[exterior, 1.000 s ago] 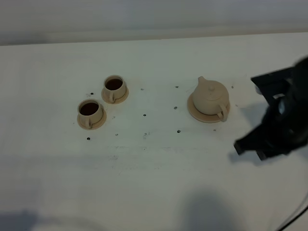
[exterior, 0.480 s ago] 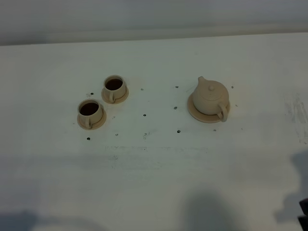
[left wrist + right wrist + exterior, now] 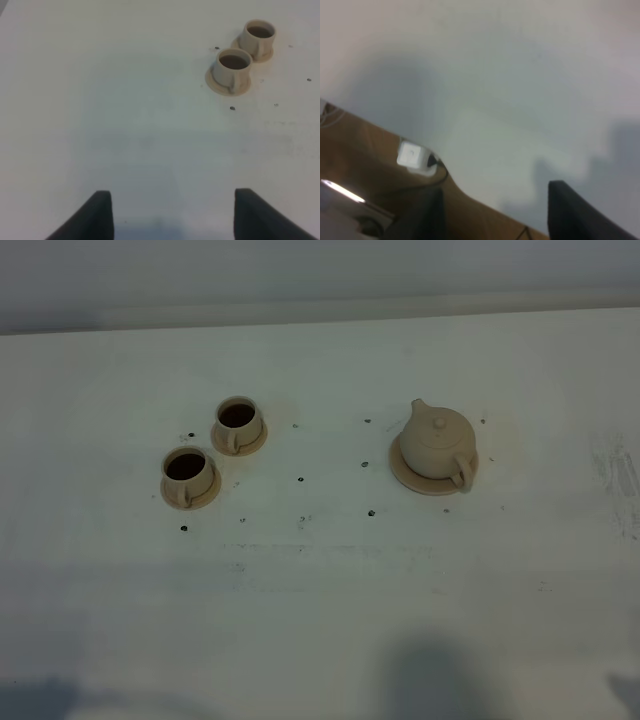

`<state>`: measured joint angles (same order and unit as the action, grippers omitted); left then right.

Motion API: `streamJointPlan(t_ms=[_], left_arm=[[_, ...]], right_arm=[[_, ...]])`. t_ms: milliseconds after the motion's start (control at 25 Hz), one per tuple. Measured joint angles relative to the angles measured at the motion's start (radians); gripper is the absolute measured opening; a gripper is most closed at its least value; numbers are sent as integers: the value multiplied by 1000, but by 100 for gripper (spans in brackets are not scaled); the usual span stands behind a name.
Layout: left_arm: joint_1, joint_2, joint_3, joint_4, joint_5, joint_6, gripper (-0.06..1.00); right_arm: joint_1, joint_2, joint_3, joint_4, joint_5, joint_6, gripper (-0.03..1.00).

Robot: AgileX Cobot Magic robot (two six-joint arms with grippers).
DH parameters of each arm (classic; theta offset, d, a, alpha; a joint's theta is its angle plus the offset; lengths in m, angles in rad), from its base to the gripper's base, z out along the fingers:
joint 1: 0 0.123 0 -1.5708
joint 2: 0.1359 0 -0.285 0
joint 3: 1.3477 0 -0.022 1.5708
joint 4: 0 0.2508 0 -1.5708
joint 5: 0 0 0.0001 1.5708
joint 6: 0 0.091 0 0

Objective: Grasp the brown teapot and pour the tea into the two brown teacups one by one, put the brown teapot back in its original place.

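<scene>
The brown teapot [image 3: 437, 438] stands upright on its round tan coaster [image 3: 408, 472] at the right middle of the white table. The two brown teacups [image 3: 238, 422] [image 3: 187, 472] sit on their saucers at the left, both holding dark tea; they also show in the left wrist view [image 3: 258, 36] [image 3: 232, 68]. Neither gripper shows in the exterior high view. My left gripper [image 3: 172, 212] is open and empty, over bare table well short of the cups. My right gripper [image 3: 495, 212] is open and empty over the table's edge, with no task object in its view.
Small dark specks [image 3: 300, 480] dot the table between the cups and the teapot. The right wrist view shows the table's edge, a brown floor and a white plug block [image 3: 412, 156] with cables below.
The right arm, a second ago at the right beside the teapot, has drawn back out of the exterior high view. The teapot and cups have not moved.
</scene>
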<state>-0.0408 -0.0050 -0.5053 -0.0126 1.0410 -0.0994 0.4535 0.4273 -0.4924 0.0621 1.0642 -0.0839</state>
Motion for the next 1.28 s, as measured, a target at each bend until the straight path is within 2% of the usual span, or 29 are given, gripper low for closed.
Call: streamJointPlan(t_ms=[360, 840, 1000, 1280], left_arm=[[0, 0, 0, 0, 0, 0, 52], [0, 0, 0, 0, 0, 0, 52], [0, 0, 0, 0, 0, 0, 52], [0, 0, 0, 0, 0, 0, 52]], right_arm=[[-14, -41, 0, -4, 1, 13, 48], [-405, -229, 2, 8, 2, 18, 48], [-470, -293, 2, 8, 3, 19, 48], [-491, -391, 2, 9, 3, 19, 48]])
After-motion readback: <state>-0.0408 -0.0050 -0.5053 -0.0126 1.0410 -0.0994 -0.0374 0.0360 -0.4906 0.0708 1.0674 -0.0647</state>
